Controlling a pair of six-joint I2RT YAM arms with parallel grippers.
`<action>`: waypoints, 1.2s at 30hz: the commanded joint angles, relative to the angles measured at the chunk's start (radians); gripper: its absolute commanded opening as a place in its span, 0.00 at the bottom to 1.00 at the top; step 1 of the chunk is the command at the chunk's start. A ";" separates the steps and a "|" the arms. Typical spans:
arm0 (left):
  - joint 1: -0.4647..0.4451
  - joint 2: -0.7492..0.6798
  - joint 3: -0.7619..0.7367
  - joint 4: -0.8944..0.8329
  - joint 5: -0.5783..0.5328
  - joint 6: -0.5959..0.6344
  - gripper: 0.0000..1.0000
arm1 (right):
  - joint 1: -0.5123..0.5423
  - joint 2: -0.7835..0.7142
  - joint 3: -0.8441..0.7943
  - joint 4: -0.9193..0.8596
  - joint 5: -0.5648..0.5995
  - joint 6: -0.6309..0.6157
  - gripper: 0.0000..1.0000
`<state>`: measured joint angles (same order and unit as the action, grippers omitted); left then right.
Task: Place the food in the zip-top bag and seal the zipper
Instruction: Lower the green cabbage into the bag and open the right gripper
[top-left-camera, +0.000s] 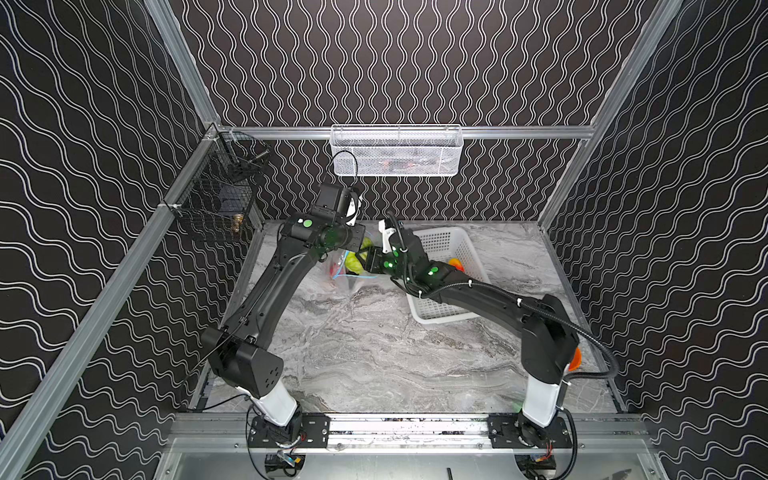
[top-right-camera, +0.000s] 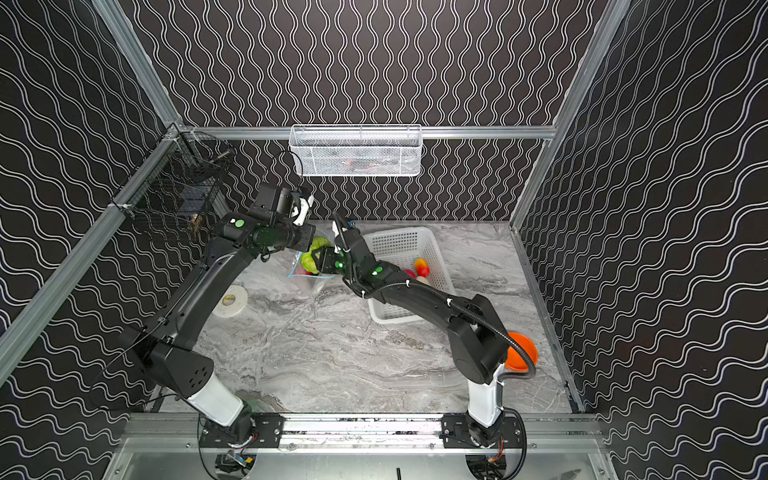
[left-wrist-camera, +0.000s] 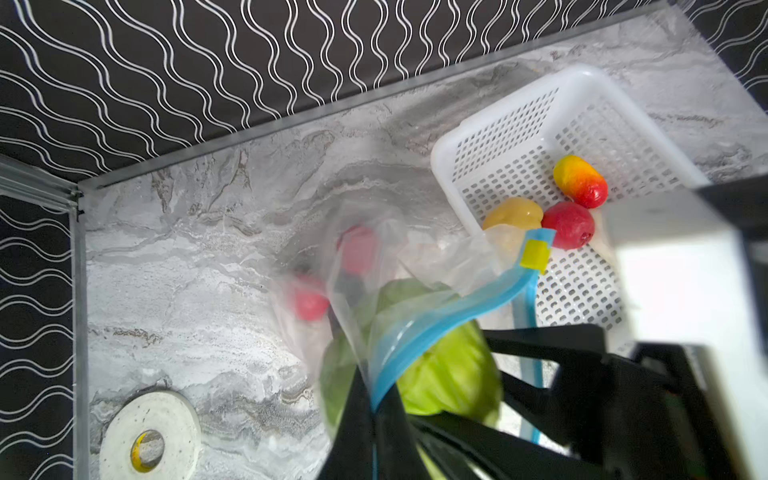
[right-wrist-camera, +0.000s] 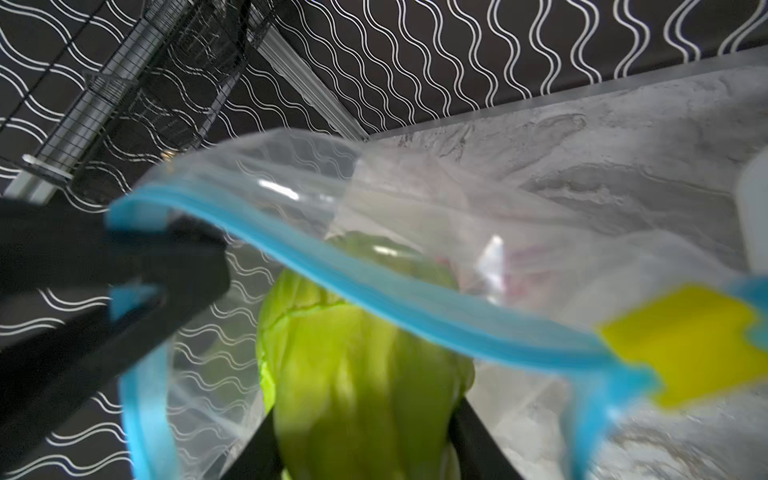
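The clear zip-top bag (left-wrist-camera: 374, 266) hangs open with its mouth upward; my left gripper (left-wrist-camera: 376, 399) is shut on the bag's blue zipper (left-wrist-camera: 457, 303) strip. The yellow-green slider (left-wrist-camera: 535, 253) sits at the strip's far end. My right gripper (right-wrist-camera: 365, 415) is shut on the green cabbage (right-wrist-camera: 353, 365), which sits in the bag's mouth just under the zipper (right-wrist-camera: 374, 270). Two red rounds (left-wrist-camera: 309, 301) show through the plastic lower in the bag. In both top views the cabbage (top-left-camera: 353, 261) (top-right-camera: 308, 259) shows between the two wrists.
The white perforated basket (left-wrist-camera: 519, 137) beside the bag holds an orange-yellow pepper (left-wrist-camera: 579, 180), a yellow potato (left-wrist-camera: 515, 212) and a red round (left-wrist-camera: 568, 224). A white tape roll (top-right-camera: 230, 300) lies at the left. An orange bowl (top-right-camera: 521, 353) sits behind the right arm's base.
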<state>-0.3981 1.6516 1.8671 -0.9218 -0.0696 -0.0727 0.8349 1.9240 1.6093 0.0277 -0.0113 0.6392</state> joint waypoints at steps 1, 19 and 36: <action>0.000 0.010 0.033 -0.008 0.037 -0.011 0.00 | 0.001 0.065 0.089 -0.109 0.035 -0.002 0.32; 0.000 -0.016 0.006 0.009 -0.018 0.007 0.00 | 0.000 -0.061 -0.005 -0.028 0.071 -0.033 0.88; 0.002 -0.019 0.010 0.008 -0.013 0.003 0.00 | 0.012 -0.143 -0.020 -0.066 0.139 -0.069 0.99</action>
<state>-0.3992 1.6375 1.8656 -0.9363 -0.0921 -0.0719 0.8482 1.7828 1.5776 -0.0238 0.1135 0.5808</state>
